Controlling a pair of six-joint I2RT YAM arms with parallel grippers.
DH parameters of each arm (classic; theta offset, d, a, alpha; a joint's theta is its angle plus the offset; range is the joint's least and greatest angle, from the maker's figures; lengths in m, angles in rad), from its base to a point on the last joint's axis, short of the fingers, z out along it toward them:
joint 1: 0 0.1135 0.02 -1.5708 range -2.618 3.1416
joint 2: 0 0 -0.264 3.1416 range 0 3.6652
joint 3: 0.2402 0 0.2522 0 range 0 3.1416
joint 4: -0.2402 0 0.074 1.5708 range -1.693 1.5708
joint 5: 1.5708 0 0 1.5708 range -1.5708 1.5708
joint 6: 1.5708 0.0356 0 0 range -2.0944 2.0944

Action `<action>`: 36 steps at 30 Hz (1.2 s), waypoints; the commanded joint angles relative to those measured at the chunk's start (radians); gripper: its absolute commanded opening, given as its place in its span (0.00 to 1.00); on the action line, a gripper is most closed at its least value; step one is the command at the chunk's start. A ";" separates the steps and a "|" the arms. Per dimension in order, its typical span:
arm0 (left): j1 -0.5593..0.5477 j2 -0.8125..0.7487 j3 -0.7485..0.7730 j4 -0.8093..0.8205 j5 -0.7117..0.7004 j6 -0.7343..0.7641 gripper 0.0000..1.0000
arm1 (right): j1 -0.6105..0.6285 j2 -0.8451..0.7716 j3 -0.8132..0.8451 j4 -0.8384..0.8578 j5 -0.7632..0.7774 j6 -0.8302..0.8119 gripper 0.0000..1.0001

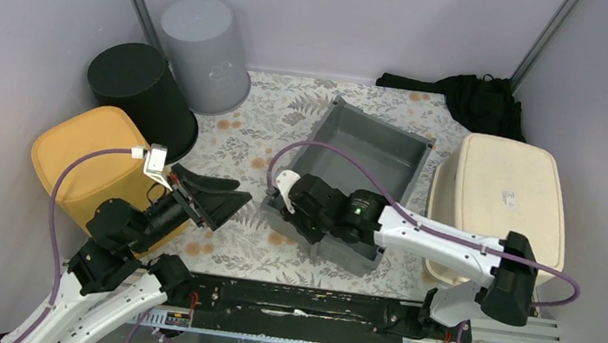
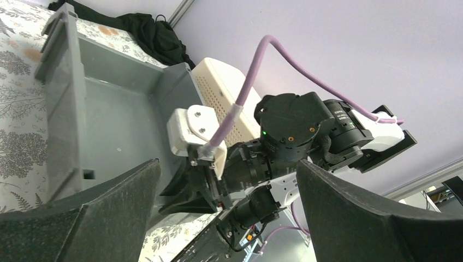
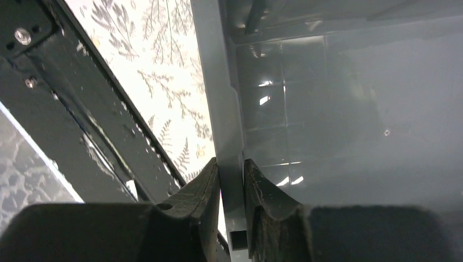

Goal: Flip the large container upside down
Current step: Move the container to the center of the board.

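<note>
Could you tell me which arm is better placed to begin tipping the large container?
Right. The right gripper pinches a wall of the grey rectangular plastic bin, one finger inside, one outside. The left gripper hangs open beside it, touching nothing.

a large grey plastic bin sits upright, open side up, slightly askew at the middle of the leaf-patterned table.
</note>
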 commanded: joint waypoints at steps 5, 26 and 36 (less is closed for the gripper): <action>0.006 0.008 0.057 -0.022 -0.096 0.018 1.00 | 0.005 -0.091 -0.067 -0.270 0.048 0.068 0.18; 0.006 0.031 0.089 -0.146 -0.125 -0.021 1.00 | -0.195 0.223 0.580 -0.434 0.239 0.602 0.99; 0.006 -0.024 0.103 -0.207 -0.144 -0.020 1.00 | -0.364 0.284 0.512 -0.362 0.160 0.977 0.91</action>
